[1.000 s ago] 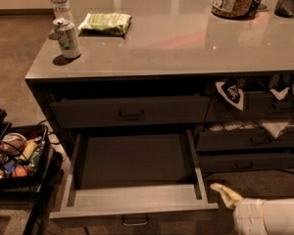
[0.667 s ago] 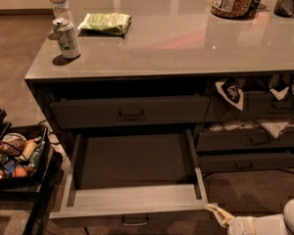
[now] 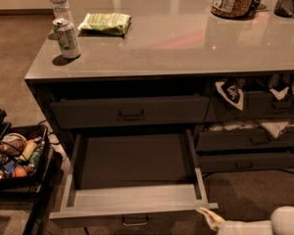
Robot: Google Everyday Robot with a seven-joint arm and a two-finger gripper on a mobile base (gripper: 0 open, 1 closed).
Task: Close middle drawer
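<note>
middle drawer [image 3: 134, 197] pulled wide open, tool [image 3: 207, 214] low beside its front right corner

Middle drawer [image 3: 132, 198] standing wide open
Wide and dark grey, it is pulled far out and sits level, showing a plain grey interior and a small bail handle at front centre. The gripper [image 3: 207, 214] is low, just beside its front right corner.

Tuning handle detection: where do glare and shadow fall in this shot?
Camera view: dim, warm light; soft glare on the countertop; the soda can casts a short shadow; the middle drawer is dark inside, its front rim lit; the gripper shows pale at its front-right corner.
</note>
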